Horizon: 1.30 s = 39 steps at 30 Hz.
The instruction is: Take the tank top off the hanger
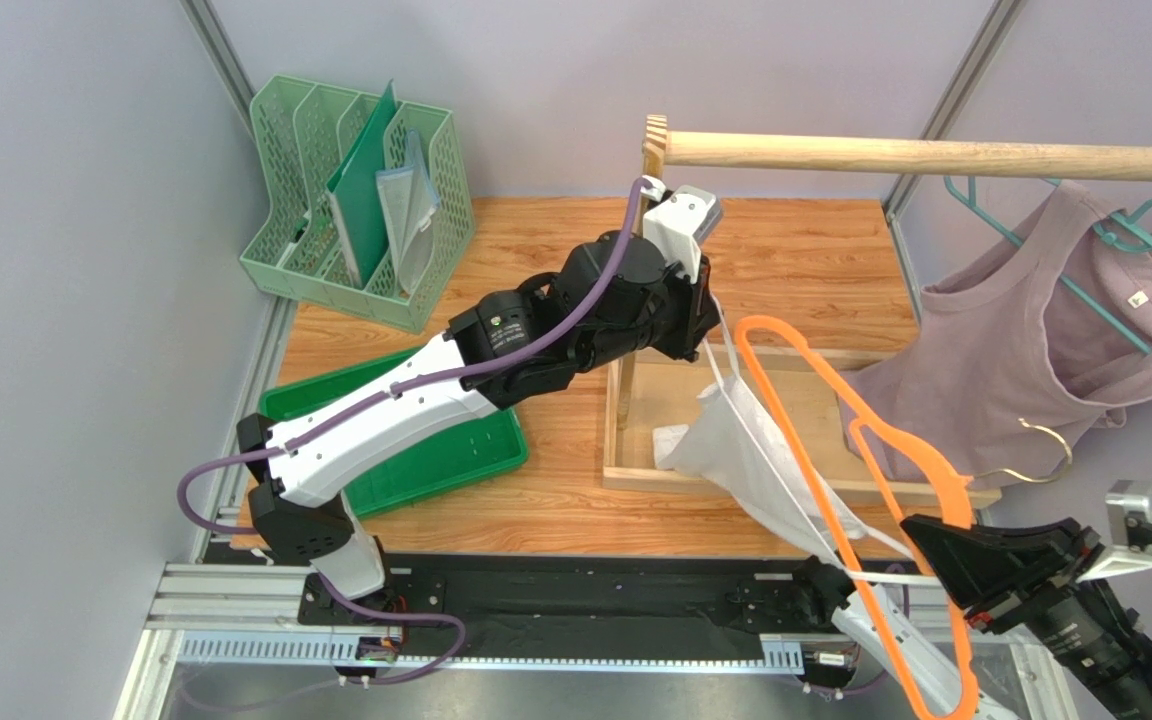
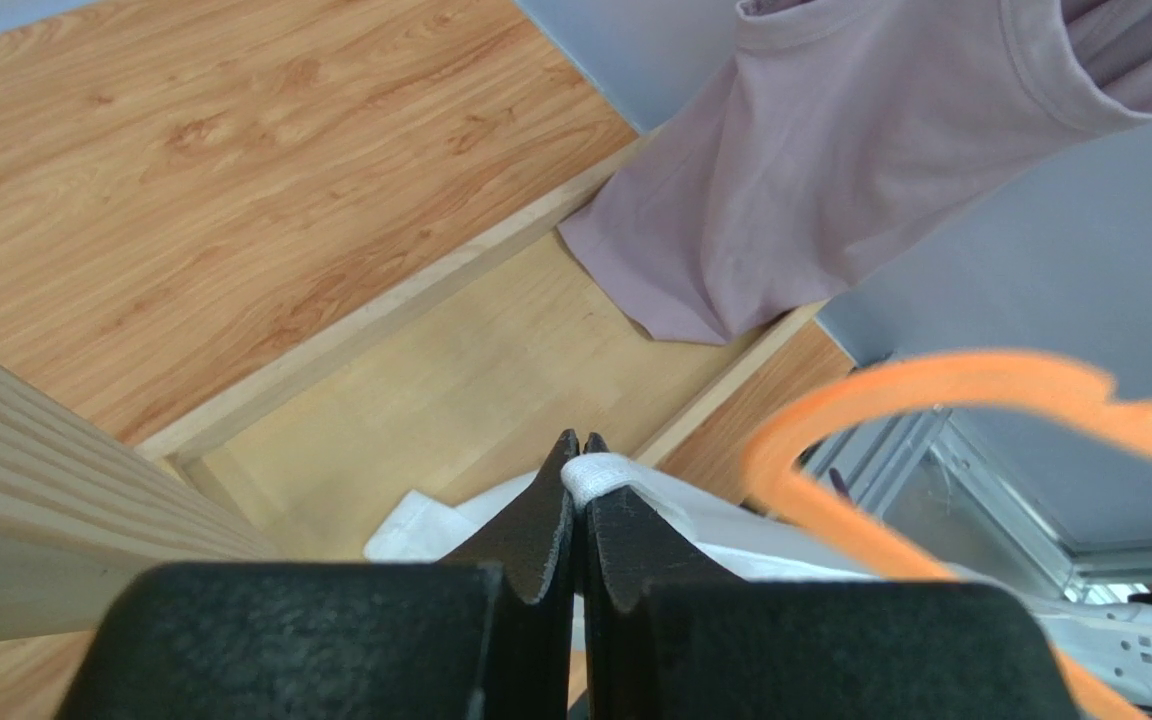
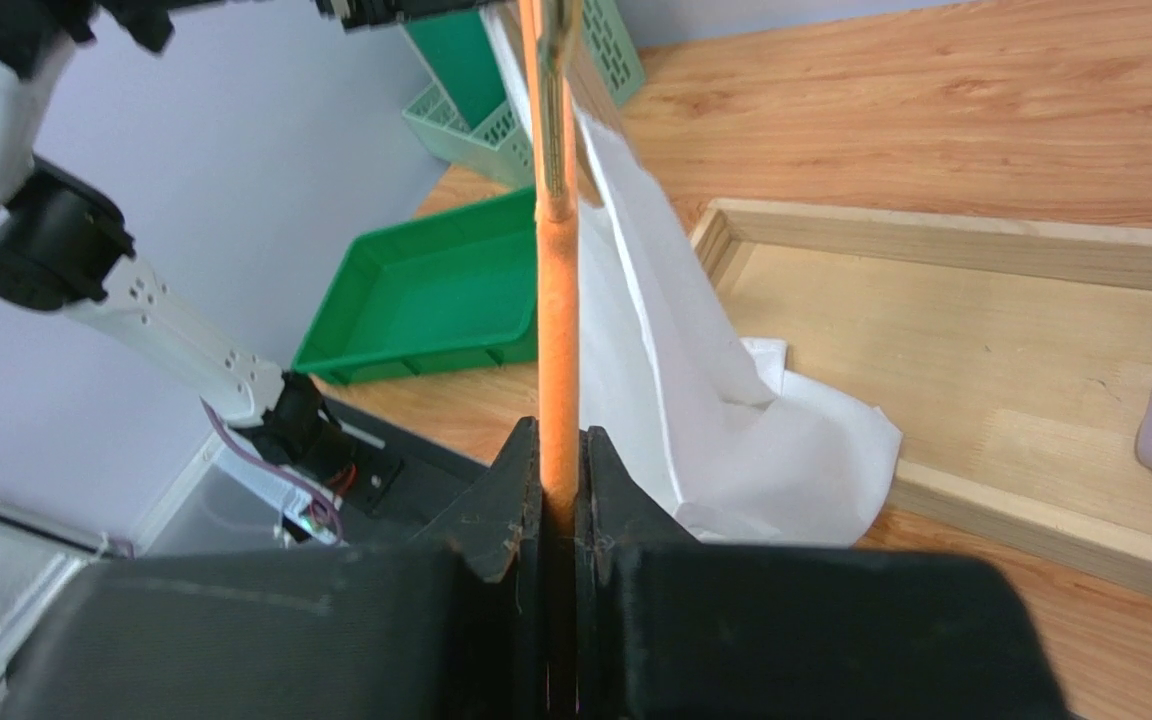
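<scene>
**Operator:** Report the state of the fingers on each arm.

**Technician:** The left gripper (image 2: 582,450) is closed, pinching a strap of the white tank top (image 1: 725,435) at its fingertips. The right gripper (image 3: 552,447) is closed, clamping the bar of the orange hanger (image 3: 555,300).

**Operator:** Locate the garment.

**Technician:** In the top view, the white tank top hangs from the left gripper at its 12 o'clock. Its lower fabric rests in the wooden tray (image 1: 627,477). The orange hanger runs from beside that grip toward 4 o'clock, where the right gripper holds it. The fabric lies against the hanger. I cannot tell whether a strap is looped on it.

**Operator:** Surroundings?

**Technician:** A green bin (image 1: 462,458) lies at the tray's 9 o'clock. A mauve tank top (image 1: 1003,338) hangs from the wooden rod (image 1: 913,153) at 2 o'clock.
</scene>
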Motion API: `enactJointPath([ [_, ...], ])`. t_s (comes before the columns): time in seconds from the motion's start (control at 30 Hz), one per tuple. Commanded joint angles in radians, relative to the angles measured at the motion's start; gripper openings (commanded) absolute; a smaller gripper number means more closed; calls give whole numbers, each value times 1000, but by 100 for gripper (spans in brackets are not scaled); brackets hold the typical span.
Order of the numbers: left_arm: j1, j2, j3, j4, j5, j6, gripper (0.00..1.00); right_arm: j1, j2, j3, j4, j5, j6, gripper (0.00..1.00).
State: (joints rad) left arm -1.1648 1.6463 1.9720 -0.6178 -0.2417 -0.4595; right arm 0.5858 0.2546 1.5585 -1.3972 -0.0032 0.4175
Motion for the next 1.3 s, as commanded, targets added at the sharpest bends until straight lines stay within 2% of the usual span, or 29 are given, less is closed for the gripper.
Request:
enactJointPath([
  [0.0,2,-45,-28,16,-22,-21,0,11,-37,35,-255,127,105,0],
  [0.17,2,-49,-70,36,2,-30,0,26,-96,-93,-152,201,262,0],
  [0.3,2,-59,-119,88,35,-36,0,28,-167,-256,74,267,423,0],
  [0.53,2,-69,-171,112,111,-44,0,31,-132,-485,404,388,454,0],
  [0.73,2,-69,-209,153,168,-28,0,29,-32,-622,680,509,396,0],
  [0.87,2,-49,-187,141,165,-18,0,29,78,-661,839,565,328,0],
  [1.0,2,-16,-133,109,171,7,0,29,166,-647,934,548,276,0],
  [1.27,2,9,-94,136,272,139,1,28,268,-578,940,465,248,0],
])
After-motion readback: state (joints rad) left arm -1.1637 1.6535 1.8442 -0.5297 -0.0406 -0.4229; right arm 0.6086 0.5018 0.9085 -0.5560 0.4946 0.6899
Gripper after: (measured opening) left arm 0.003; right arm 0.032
